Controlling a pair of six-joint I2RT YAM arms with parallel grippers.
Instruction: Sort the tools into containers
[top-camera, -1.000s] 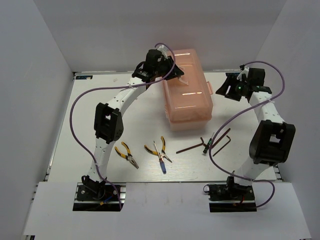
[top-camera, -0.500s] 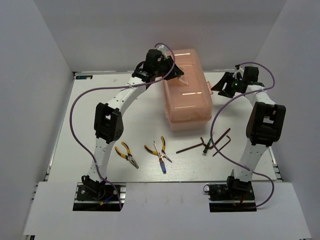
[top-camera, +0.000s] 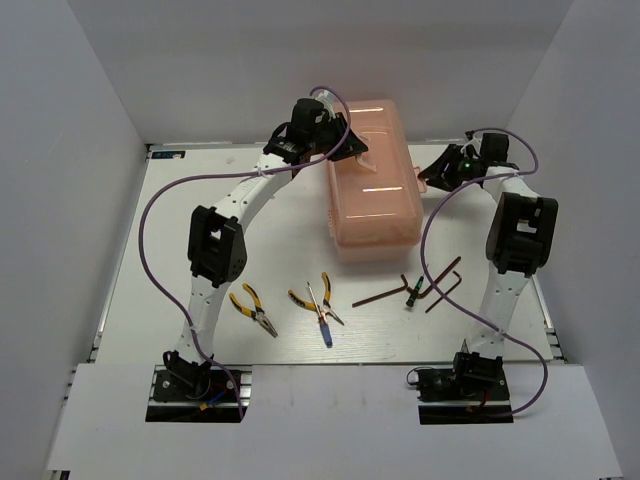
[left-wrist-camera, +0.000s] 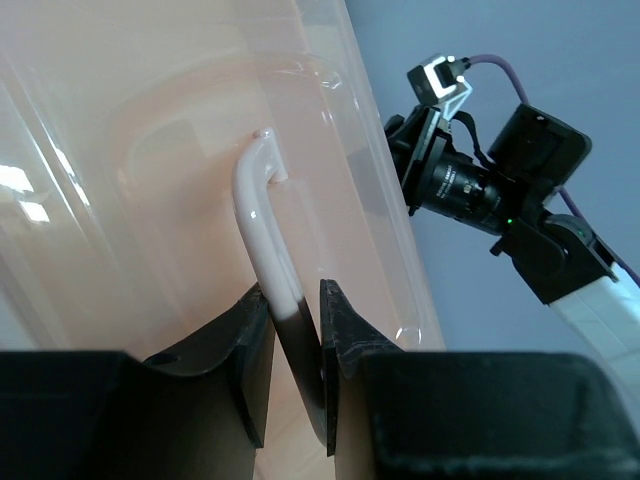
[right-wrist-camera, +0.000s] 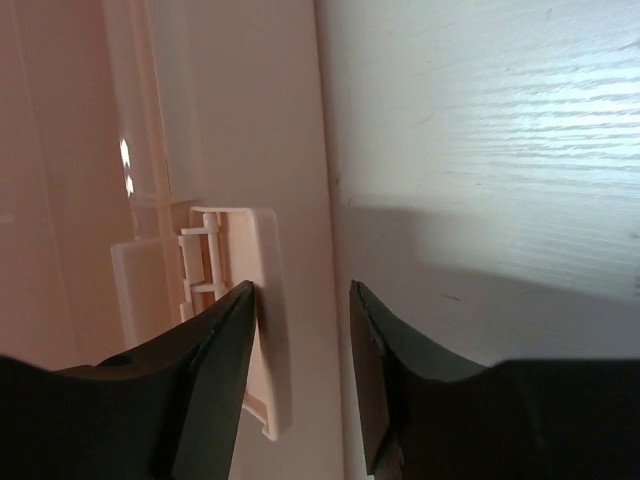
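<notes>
Pliers: two yellow-handled pliers (top-camera: 252, 310) (top-camera: 300, 298) are lying on the table (top-camera: 150, 260) in front of the box, well apart from both grippers.
Screwdriver: the blue-handled screwdriver (top-camera: 322, 318) is lying just beside the second pliers.
Left gripper: the left gripper (left-wrist-camera: 295, 300) is pinching the lid handle (left-wrist-camera: 262, 215), its jaws nearly closed across the bar.
Toolbox: the salmon-pink toolbox (top-camera: 375, 190) is sitting closed at mid-table, with its long axis running away from the arm bases.
Hex keys: the dark hex keys (top-camera: 385, 295) (top-camera: 445, 283) and the green-black tool (top-camera: 412, 297) are lying in front of the box's right corner.
Latch: the side latch (right-wrist-camera: 235, 250) is lying along the box's right wall, partly behind the box-side finger (right-wrist-camera: 225, 350).
Right gripper: the right gripper (right-wrist-camera: 300, 290) is hovering with its jaws apart, gripping nothing; it is the nearer arm to the latch, which probably needs releasing next.
</notes>
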